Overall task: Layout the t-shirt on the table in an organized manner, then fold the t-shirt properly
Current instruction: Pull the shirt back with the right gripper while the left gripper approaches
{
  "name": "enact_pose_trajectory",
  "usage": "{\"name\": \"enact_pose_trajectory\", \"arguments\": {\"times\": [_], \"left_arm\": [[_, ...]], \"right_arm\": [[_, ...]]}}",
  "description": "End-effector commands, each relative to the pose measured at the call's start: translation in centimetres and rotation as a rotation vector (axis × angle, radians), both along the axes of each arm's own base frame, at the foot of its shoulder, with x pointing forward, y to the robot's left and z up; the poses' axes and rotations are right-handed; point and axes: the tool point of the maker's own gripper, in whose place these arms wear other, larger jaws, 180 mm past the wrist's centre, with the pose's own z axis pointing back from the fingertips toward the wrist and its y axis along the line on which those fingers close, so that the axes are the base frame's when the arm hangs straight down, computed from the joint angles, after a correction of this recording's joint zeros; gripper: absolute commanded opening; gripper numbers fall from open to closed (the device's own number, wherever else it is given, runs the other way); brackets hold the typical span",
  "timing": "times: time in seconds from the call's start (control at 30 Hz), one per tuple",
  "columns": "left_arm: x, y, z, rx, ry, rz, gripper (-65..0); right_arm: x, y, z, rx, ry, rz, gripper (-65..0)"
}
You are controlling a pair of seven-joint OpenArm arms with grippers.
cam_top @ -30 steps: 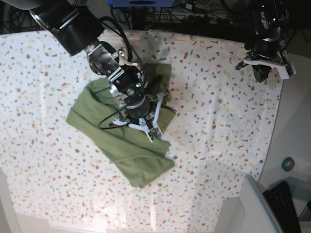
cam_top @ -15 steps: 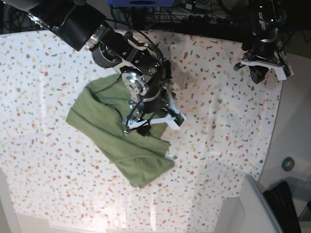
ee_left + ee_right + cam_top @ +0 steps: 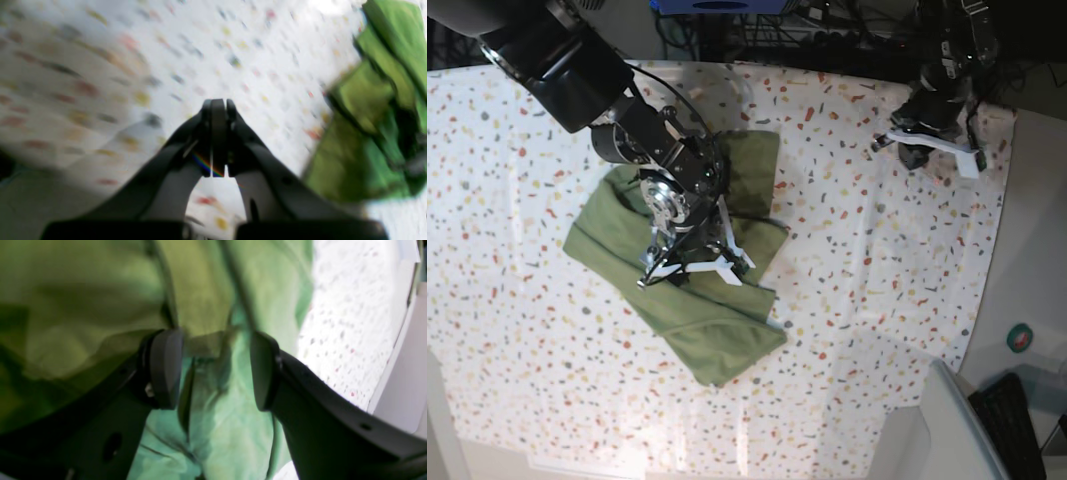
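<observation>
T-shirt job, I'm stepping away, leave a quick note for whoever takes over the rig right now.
Right gripper: open, jaws straddling a raised fold of the t-shirt, not clamped.
Left gripper: shut, empty, over bare table near the far right corner, away from the shirt.
T-shirt: bunched and partly folded over itself at centre-left of the table, wrinkled, not flat.
Done: nothing finished; the shirt is not laid out.
Left: spread the shirt flat, then fold it.

Bare table [image 3: 877,260] between t-shirt [image 3: 697,320] and left gripper [image 3: 927,148].
</observation>
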Motion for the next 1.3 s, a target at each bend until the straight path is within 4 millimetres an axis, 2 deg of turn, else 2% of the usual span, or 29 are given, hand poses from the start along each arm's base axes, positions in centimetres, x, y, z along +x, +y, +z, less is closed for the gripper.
{"name": "enact_pose_trajectory", "arguments": {"times": [0.0, 0.1, 0.2, 0.3, 0.4, 0.47, 0.53, 0.6, 0.67, 0.77, 0.93, 1.0, 1.03, 1.13, 1.2, 1.27], "left_arm": [[1.5, -1.3, 1.1, -0.007, -0.056, -0.04, -65.0], [2.8, -4.7, 1.3, -0.049, -0.079, -0.122, -65.0], [4.2, -7.4, 0.7, -0.088, -0.08, -0.181, -65.0], [5.4, -10.7, -1.4, -0.134, -0.041, -0.251, -65.0], [6.2, -12.4, -3.5, -0.157, 0.006, -0.286, -65.0], [6.7, -12.7, -4.3, -0.154, 0.001, -0.283, -65.0], [6.8, -12.7, -4.8, -0.146, -0.012, -0.274, -65.0], [6.7, -12.8, -5.2, -0.139, -0.018, -0.273, -65.0], [6.3, -12.3, -5.9, -0.13, -0.002, -0.27, -65.0], [5.7, -12.0, -6.7, -0.126, 0.023, -0.266, -65.0], [5.6, -11.9, -6.9, -0.122, 0.03, -0.272, -65.0], [5.6, -11.7, -6.9, -0.121, 0.03, -0.267, -65.0], [5.6, -11.7, -6.9, -0.121, 0.03, -0.267, -65.0], [5.2, -11.6, -7.0, -0.12, 0.034, -0.267, -65.0], [5.0, -11.6, -6.9, -0.12, 0.031, -0.267, -65.0], [4.9, -11.7, -6.8, -0.121, 0.031, -0.267, -65.0]], "right_arm": [[1.5, 1.1, 1.8, 0.028, -0.062, 0.014, -35.6], [1.1, 1.5, 2.0, 0.042, -0.064, 0.017, -35.6], [1.1, 1.1, 1.4, 0.027, -0.05, 0.013, -35.7], [1.6, 0.7, 1.3, 0.012, -0.051, 0.011, -35.9], [1.8, 0.7, 1.5, 0.013, -0.056, 0.012, -35.9], [2.1, 0.7, 1.8, 0.012, -0.063, 0.012, -36.2], [2.2, 1.4, 1.8, 0.023, -0.059, 0.014, -41.0], [2.4, 1.9, 1.8, 0.024, -0.053, 0.014, -51.3], [2.5, 1.9, 1.2, 0.01, -0.036, 0.011, -65.0], [2.9, 3.1, 1.2, 0.022, -0.037, 0.028, -65.0], [3.9, 3.1, 2.0, 0.02, -0.059, 0.03, -65.0], [4.9, 2.9, 3.2, 0.022, -0.092, 0.027, -65.0], [5.6, 2.6, 3.9, 0.04, -0.107, 0.005, -65.0], [7.6, -2.2, 5.0, 0.088, -0.129, -0.154, -65.0], [8.3, -4.7, 5.8, 0.123, -0.147, -0.238, -65.0], [9.2, -6.8, 7.5, 0.143, -0.196, -0.29, -65.0]]}}
